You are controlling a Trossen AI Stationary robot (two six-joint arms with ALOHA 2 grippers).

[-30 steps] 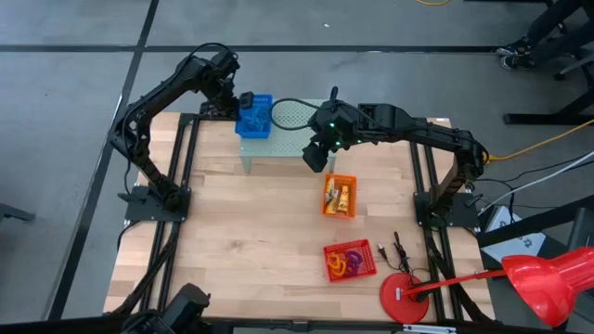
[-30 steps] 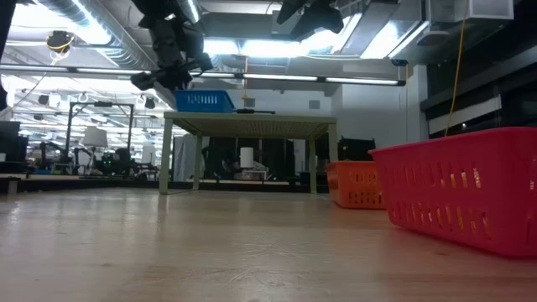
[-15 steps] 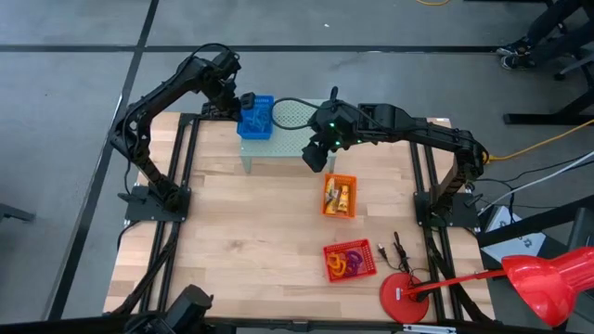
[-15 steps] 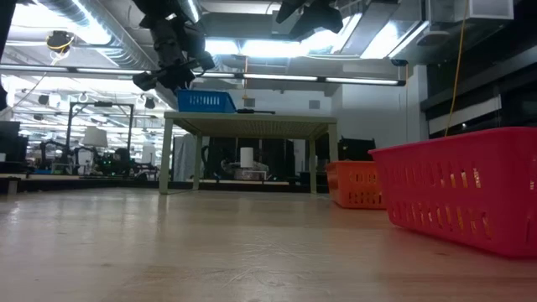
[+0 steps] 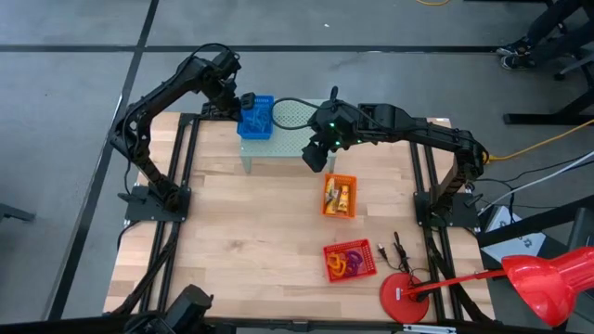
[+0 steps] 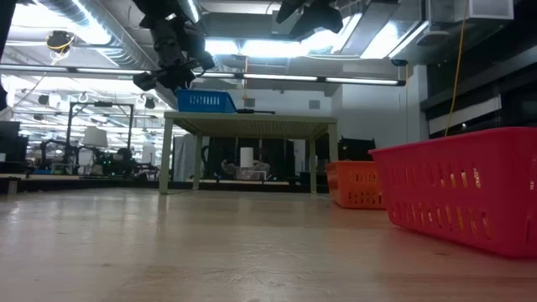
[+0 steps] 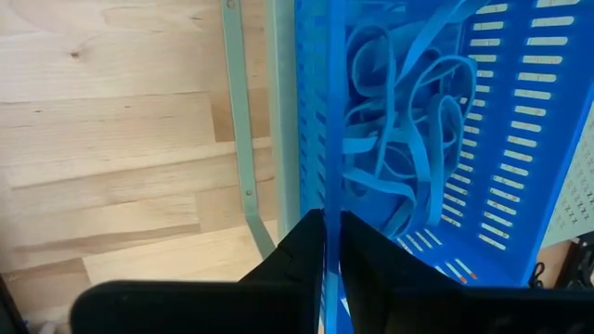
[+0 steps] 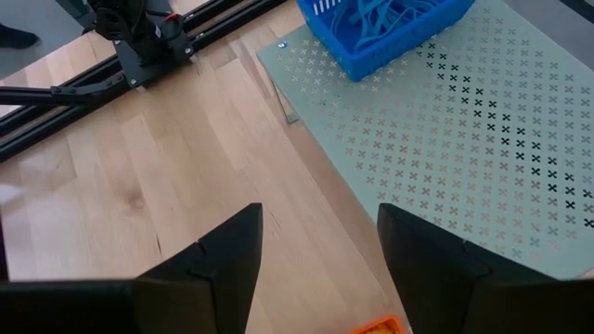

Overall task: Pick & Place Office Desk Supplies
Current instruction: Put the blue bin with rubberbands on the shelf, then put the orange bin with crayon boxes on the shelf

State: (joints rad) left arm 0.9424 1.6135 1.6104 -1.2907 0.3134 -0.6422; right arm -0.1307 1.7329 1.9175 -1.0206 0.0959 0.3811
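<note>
A blue basket [image 5: 255, 116] holding thin blue loops [image 7: 399, 121] stands by its bottom on the far left corner of the pale green perforated stand [image 5: 295, 125]. My left gripper [image 5: 243, 102] is at the basket's left wall, shut on it. My right gripper [image 5: 316, 156] hangs open above the stand's near edge with nothing between its fingers [image 8: 320, 250]. An orange basket [image 5: 339, 196] with small yellow pieces and a red basket [image 5: 349, 260] with coloured loops stand on the table. My left gripper has the top edge of the basket's left side wall [image 7: 330, 199] between its two fingers, one finger inside the basket and one outside. The fingers come from above, slanting down from the table's far left. The basket sits level on the stand [image 6: 252, 124].
A big red round-based object [image 5: 405, 297] stands at the near right corner, with small dark items [image 5: 397, 249] beside it. Bare wooden tabletop [image 5: 241, 232] lies left of the two baskets and in front of the stand.
The blue basket's left side has shifted slightly and the basket now sits squarer on the stand's top. Both arms have kept still.
</note>
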